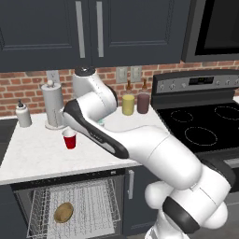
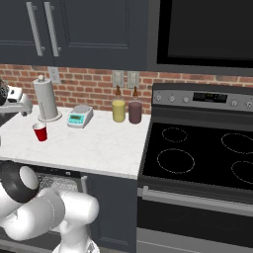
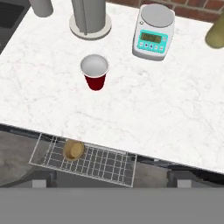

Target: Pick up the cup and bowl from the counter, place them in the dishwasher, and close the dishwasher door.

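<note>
The red cup [image 1: 69, 139] [image 2: 40, 132] [image 3: 95, 74] stands upright on the white marble counter [image 1: 37, 156] [image 3: 170, 105], in front of the paper-towel holder. The tan bowl [image 1: 63, 212] [image 3: 73, 149] lies in the wire rack [image 1: 95, 205] [image 3: 103, 162] of the open dishwasher under the counter. The dishwasher door is partly in view below the rack. My gripper [image 3: 113, 179] hangs high above the counter's front edge and looks down on the cup. It is open, its fingertips [image 3: 42, 179] wide apart and nothing between them.
A paper-towel holder [image 1: 52, 105] [image 3: 89, 17], a soap bottle [image 1: 22, 114] and a small scale [image 2: 79, 116] [image 3: 153, 33] stand behind the cup. A yellow jar [image 1: 128, 104] and a maroon jar [image 1: 143, 103] sit by the black stovetop [image 1: 205, 126] on the right.
</note>
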### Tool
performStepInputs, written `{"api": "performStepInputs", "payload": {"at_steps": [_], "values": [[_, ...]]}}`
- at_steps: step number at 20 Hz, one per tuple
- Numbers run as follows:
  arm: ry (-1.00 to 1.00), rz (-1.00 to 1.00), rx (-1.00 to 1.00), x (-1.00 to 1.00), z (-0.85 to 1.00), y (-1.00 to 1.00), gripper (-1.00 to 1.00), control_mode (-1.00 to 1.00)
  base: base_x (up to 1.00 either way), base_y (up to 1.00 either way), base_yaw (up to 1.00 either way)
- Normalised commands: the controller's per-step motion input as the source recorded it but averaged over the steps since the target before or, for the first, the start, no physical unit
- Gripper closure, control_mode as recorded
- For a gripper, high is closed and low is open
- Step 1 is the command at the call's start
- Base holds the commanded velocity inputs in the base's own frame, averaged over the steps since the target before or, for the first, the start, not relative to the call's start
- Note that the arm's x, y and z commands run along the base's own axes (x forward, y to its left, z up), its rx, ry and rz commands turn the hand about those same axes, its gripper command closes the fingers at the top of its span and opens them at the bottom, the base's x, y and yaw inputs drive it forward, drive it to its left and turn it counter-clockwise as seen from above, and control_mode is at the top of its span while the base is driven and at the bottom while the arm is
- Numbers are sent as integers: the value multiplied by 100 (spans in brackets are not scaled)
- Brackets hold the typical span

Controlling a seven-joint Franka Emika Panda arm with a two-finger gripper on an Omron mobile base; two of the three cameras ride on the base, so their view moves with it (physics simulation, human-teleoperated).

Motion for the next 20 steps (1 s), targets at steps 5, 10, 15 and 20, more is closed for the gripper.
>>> {"api": "performStepInputs", "payload": {"at_steps": [5, 10, 15, 20], "values": [[3, 4, 0, 52, -22, 0, -100, -100, 0, 0, 0], [0, 4, 3, 37, -36, 0, -100, -100, 0, 0, 0], [-1, 5, 6, 25, -44, 0, -100, -100, 0, 0, 0], [0, 5, 8, 13, -37, 0, -100, -100, 0, 0, 0]]}}
